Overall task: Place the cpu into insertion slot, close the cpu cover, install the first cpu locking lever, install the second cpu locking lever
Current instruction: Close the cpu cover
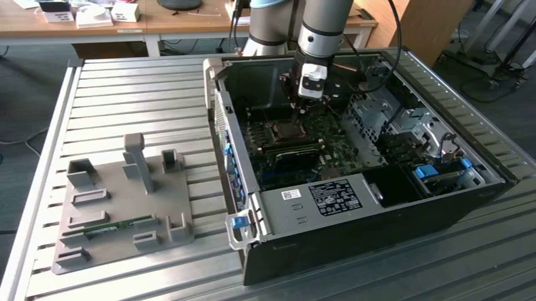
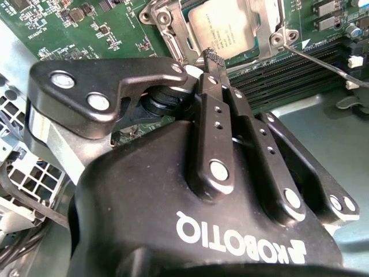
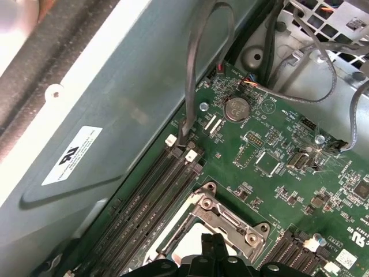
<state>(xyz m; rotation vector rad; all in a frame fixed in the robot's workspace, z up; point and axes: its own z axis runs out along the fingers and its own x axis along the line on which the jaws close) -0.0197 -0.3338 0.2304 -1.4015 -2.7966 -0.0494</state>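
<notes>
Risk sits mostly at the fingertip. The black two-finger claw point(image 2: 212, 57) is clenched on nothing, pads together. Its tip is down at the edge of the square silver metal cpu cover point(image 3: 230, 222) in both wrist views; touching or just above, can't tell. The thin square cpu with pale silver-grey face point(image 2: 222, 26) sits in the dark square insertion slot point(image 1: 289, 130), with the cover frame lying flat around it as far as I can judge. A thin bare-steel locking lever point(image 2: 323, 62) angles out loose over the long black memory slots point(image 2: 288, 72) — not latched by the look of it.

Failure modes:
- The narrow tip slides off the cover edge or the round wire and gouges the green circuit board point(image 2: 75, 29).
- An off-centre push rocks the cover and loads the chip unevenly — bent socket pins.
- The lever springs back if its hook is missed.
</notes>
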